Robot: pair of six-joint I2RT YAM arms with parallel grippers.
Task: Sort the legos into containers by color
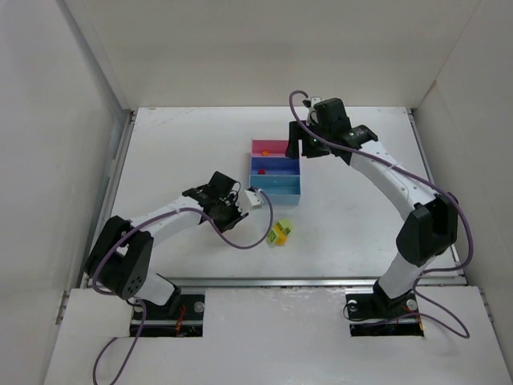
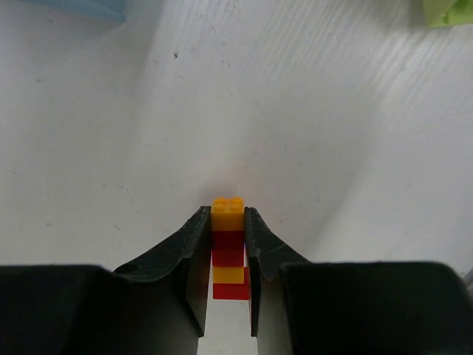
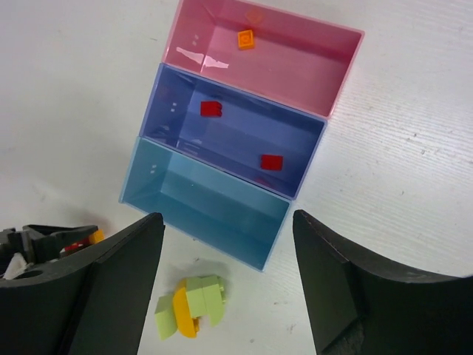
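Note:
My left gripper (image 2: 228, 214) is shut on a small stack of orange and red legos (image 2: 228, 248), held low over the white table. A clump of lime-green and orange legos (image 3: 188, 305) lies on the table near the light blue bin (image 3: 214, 207), which holds nothing. The dark blue bin (image 3: 236, 133) holds two red legos (image 3: 211, 109) (image 3: 271, 162). One orange lego (image 3: 245, 38) lies in the pink bin (image 3: 295, 66). My right gripper (image 3: 225, 217) hangs open high above the tray (image 1: 298, 186), nothing between its fingers.
The left gripper (image 1: 232, 204) sits just left of the tray's near end, with the lime-green clump (image 1: 280, 233) to its front right. White walls enclose the table on three sides. A purple cable loops beside the left arm.

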